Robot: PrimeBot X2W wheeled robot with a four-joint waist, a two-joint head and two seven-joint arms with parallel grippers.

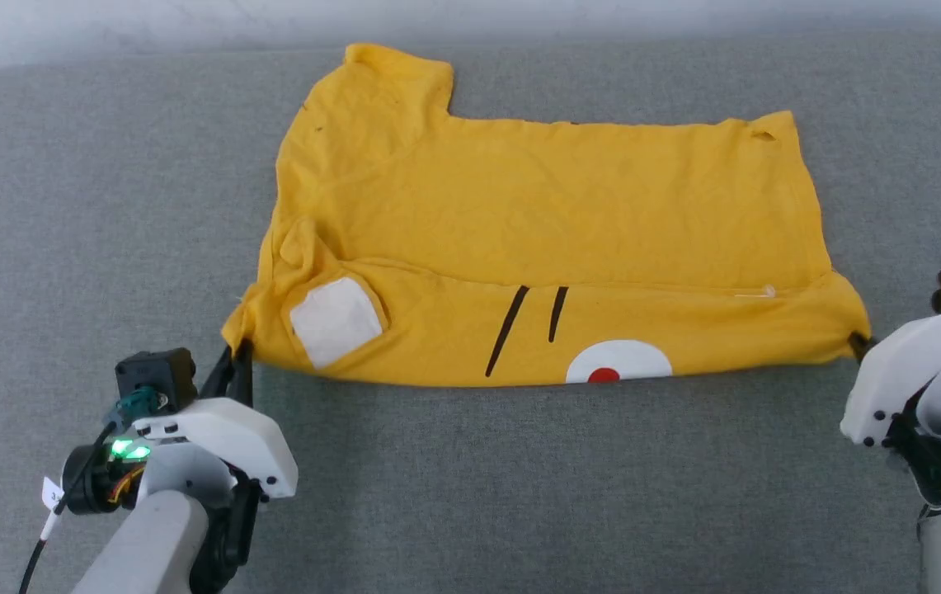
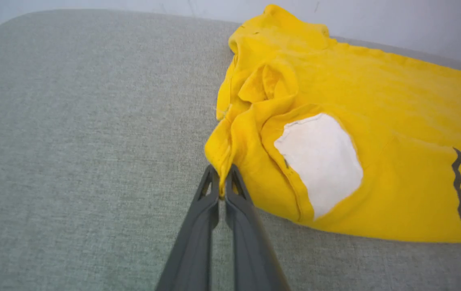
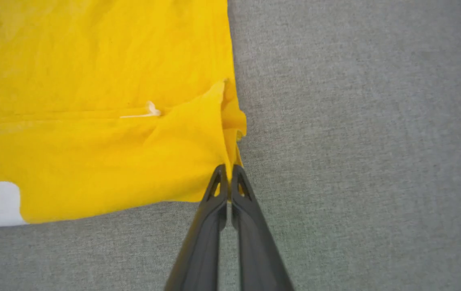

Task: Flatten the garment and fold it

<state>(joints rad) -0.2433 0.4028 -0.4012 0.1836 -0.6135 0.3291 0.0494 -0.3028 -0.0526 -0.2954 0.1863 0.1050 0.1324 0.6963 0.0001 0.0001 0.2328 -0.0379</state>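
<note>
**Surface.** A grey cloth-covered surface (image 1: 519, 478) carries the yellow T-shirt (image 1: 536, 206), which lies spread across its middle, well clear of the side edges.

**T-shirt.** It is doubled lengthwise. Plain yellow cloth covers the far part. A strip of the printed side is turned up along the near edge. That strip shows a white patch (image 1: 336, 320) towards the left, two black lines (image 1: 519, 326) near the middle and a white oval (image 1: 618, 361) with a red mark, cut off at the near fold. One short sleeve (image 1: 394, 78) sticks out at the far left corner. The cloth is lightly creased all over and bunched around the near left corner, beside the white patch. A small white thread (image 3: 149, 110) lies on the seam line near the right end.

**Left gripper** (image 1: 237, 356). It sits at the near left corner of the T-shirt. The left wrist view shows the two dark fingers pressed together, with a gathered yellow edge pinched between their tips.

**Right gripper** (image 1: 856, 342). It sits at the near right corner. The right wrist view shows the fingers drawn together, their tips clamped on a pleat of cloth at that corner.

**Height.** Both grippers are close to the grey surface. Whether the pinched corners are lifted off it cannot be told.
</note>
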